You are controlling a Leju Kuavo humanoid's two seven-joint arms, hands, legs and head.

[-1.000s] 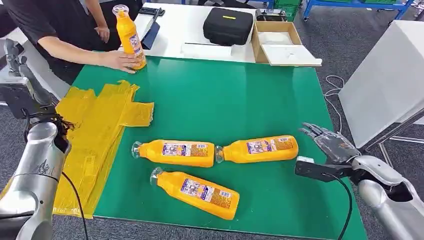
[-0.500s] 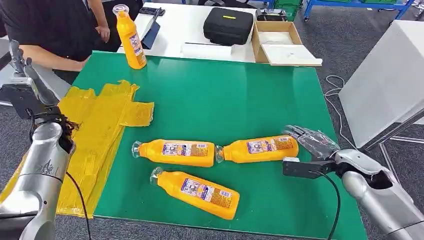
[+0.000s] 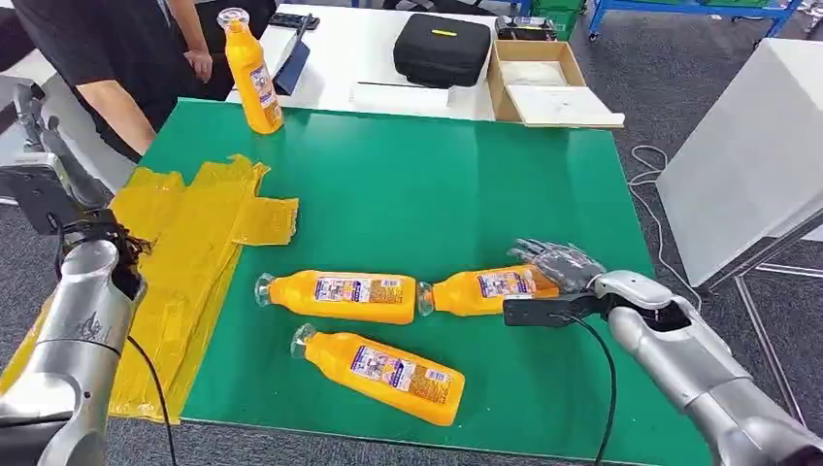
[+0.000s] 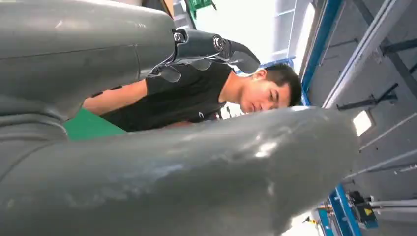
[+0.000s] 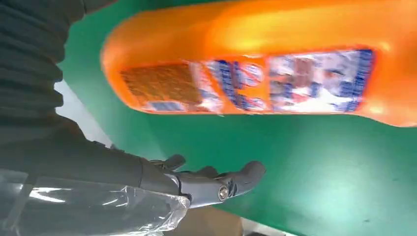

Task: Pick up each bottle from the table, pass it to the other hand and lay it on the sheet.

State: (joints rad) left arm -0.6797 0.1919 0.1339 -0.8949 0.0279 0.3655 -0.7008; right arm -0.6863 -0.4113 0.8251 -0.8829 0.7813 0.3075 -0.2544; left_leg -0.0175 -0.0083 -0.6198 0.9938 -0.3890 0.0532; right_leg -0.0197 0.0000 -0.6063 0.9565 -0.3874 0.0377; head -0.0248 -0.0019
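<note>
Right robot hand [image 3: 561, 264] hovers spread and empty at the nearest bottle [image 3: 490, 289] — it should wrap the body squarely, mid-label, before lifting.

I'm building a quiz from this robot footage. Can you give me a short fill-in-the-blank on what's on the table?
1. The number of orange bottles lying on their sides on the green table is ____.
2. The bottle by the person stands ____.
3. The crumpled sheet is coloured ____.
4. The right hand is nearest the bottle lying farthest ____.

Answers: three; upright; yellow; right
</note>
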